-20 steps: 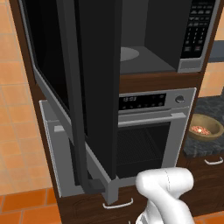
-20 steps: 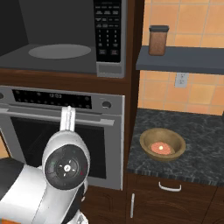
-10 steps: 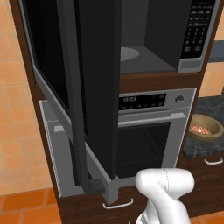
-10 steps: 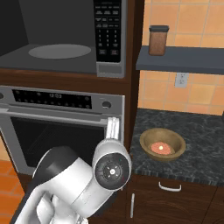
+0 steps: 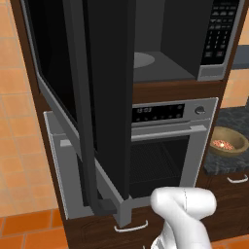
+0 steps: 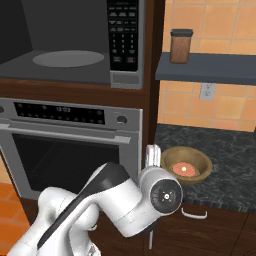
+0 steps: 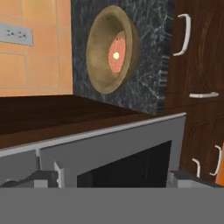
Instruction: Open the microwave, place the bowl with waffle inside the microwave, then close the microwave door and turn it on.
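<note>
The microwave (image 5: 165,44) stands open, its grey turntable (image 6: 70,58) bare and its keypad (image 6: 124,32) on the right. The microwave door (image 5: 104,97) is swung far out to the left, edge-on to me. On the dark stone counter right of the oven sits the tan bowl (image 6: 186,165) with the reddish waffle (image 6: 183,169) in it. The same bowl (image 7: 111,48) appears in the rolled hand view, some way ahead. My gripper (image 6: 151,156) hangs low by the oven's right edge, just left of the bowl. Its jaws (image 7: 116,179) stand wide apart with nothing between them.
A silver oven (image 6: 70,145) with a dark window sits under the microwave. A brown jar (image 6: 181,46) stands on the shelf above the counter (image 6: 230,165). Drawers with white handles (image 7: 183,35) lie below the counter. The open door juts into the room at the left.
My arm has swung rightward from in front of the oven toward the bowl's side. The jaws stayed open. Microwave, door and bowl have not moved.
</note>
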